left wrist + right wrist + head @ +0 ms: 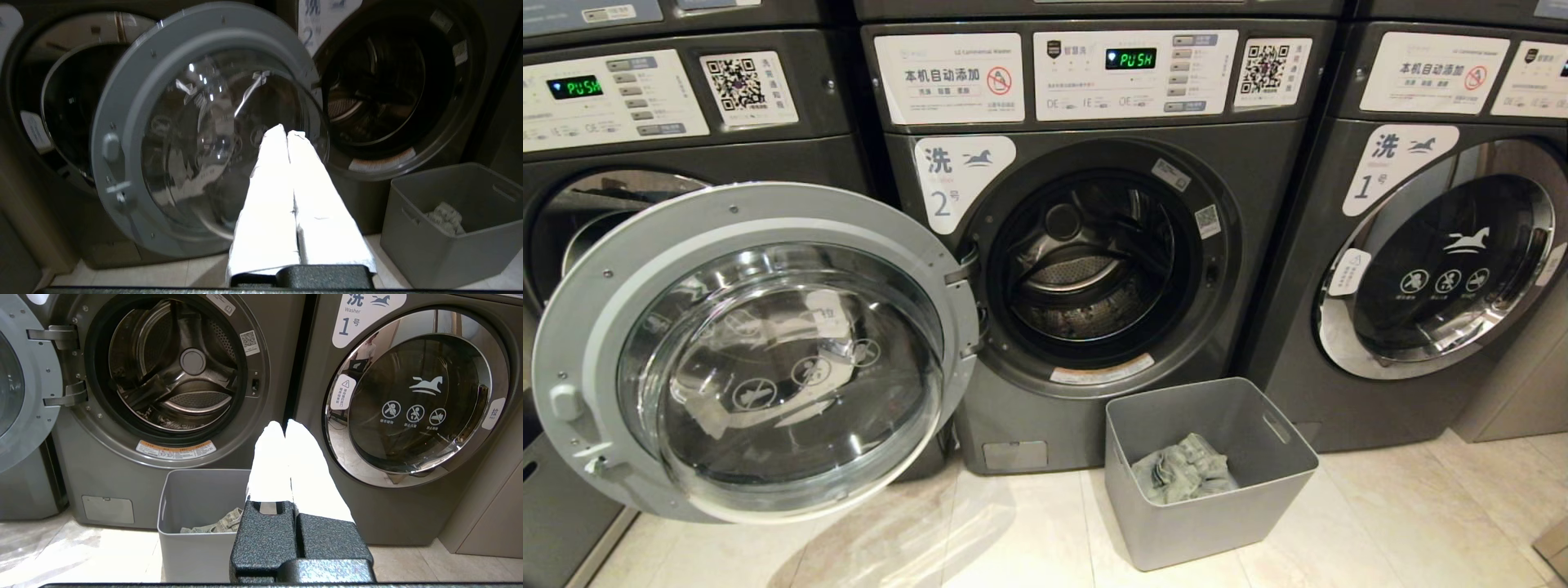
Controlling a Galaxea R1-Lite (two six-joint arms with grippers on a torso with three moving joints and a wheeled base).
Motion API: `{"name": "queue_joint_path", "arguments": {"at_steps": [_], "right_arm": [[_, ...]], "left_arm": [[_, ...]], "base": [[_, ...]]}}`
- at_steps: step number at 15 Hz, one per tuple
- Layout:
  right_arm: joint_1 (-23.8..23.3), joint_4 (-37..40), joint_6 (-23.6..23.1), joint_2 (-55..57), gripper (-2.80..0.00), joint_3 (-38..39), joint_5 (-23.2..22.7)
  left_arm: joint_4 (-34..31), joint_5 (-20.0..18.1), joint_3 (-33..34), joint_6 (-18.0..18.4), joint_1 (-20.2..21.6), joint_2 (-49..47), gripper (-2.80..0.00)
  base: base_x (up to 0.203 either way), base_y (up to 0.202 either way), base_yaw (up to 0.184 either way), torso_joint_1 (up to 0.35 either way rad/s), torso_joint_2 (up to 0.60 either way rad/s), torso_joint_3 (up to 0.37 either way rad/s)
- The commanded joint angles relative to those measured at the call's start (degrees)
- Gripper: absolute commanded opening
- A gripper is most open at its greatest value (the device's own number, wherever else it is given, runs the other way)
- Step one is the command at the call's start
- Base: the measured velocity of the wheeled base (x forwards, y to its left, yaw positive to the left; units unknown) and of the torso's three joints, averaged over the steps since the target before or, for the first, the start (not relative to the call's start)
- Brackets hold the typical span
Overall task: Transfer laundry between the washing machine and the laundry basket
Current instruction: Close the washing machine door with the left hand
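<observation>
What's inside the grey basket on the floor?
One crumpled grey-green garment lies at the bottom of the laundry basket. Whatever sits beneath the cloth is covered, so I cannot tell.

Pale tiled floor (1380, 523) carries the laundry basket (1217, 523) and washing machine (1094, 425).

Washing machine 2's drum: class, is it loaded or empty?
Empty, as far as visible: the washing machine drum shows bare metal, door swung open; the laundry lies crumpled in the laundry basket.
</observation>
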State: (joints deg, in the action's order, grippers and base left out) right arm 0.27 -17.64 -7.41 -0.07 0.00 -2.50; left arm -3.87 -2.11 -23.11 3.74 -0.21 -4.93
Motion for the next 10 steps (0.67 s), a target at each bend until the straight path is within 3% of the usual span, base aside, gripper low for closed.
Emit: {"name": "queue_joint_path", "arguments": {"at_steps": [1, 7, 9, 10], "right_arm": [[0.06, -0.11, 0.64, 0.07, -2.80, 2.29, 0.13], [0.00, -0.38, 5.21, 0.07, -2.80, 2.29, 1.71], [0.08, -0.38, 5.23, 0.07, -2.80, 2.29, 1.79], [0.00, -0.37, 5.38, 0.07, -2.80, 2.29, 1.80]], "left_arm": [[-1.42, -0.36, -15.56, 0.03, -0.41, -15.50, -2.80], [-3.15, -0.89, -62.35, -0.72, -0.26, -58.67, -2.80], [-3.43, -2.96, -70.09, -2.43, 3.15, -68.87, -2.80], [-3.38, -4.74, -72.05, -3.36, 7.00, -72.71, -2.80]], "base": [[0.000, 0.000, 0.000, 0.000, 0.00, 0.000], [0.000, 0.000, 0.000, 0.000, 0.00, 0.000], [0.000, 0.000, 0.000, 0.000, 0.00, 0.000], [0.000, 0.000, 0.000, 0.000, 0.00, 0.000]]}}
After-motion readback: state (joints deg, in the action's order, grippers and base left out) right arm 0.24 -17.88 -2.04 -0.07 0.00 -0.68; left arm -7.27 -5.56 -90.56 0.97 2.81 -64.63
